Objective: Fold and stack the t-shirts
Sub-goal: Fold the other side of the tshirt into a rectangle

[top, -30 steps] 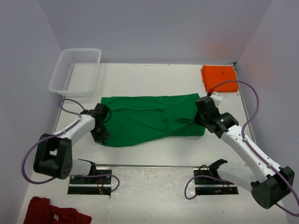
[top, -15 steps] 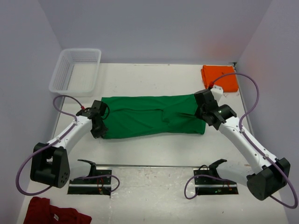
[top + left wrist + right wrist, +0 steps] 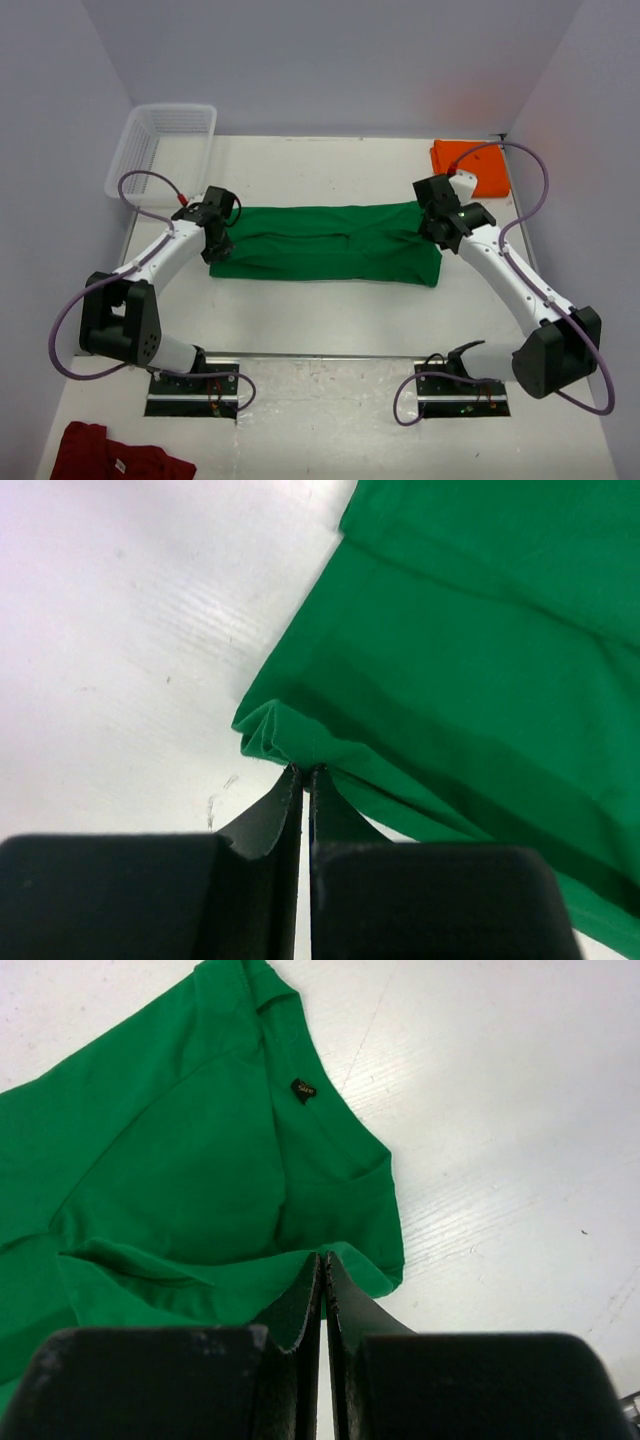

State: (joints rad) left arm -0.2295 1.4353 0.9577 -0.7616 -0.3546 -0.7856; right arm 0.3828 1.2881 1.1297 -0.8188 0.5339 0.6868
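The green t-shirt [image 3: 325, 242] lies across the middle of the table as a long band folded over on itself. My left gripper [image 3: 215, 228] is shut on its left edge, pinching a fold of green cloth [image 3: 275, 735]. My right gripper [image 3: 437, 222] is shut on its right edge, pinching green cloth [image 3: 250, 1285] near the neck label [image 3: 303, 1091]. The orange t-shirt [image 3: 472, 164] lies folded at the back right corner, just behind my right gripper.
A white mesh basket [image 3: 163, 152] stands at the back left. A dark red garment with a white tag [image 3: 115, 455] lies at the front left corner. Two metal base plates [image 3: 190, 385] sit at the near edge. Walls close in the left, back and right.
Both grippers have moved toward the back of the table, carrying the shirt's near edge toward its far part. The shirt has gone from a wider to a narrower folded band.
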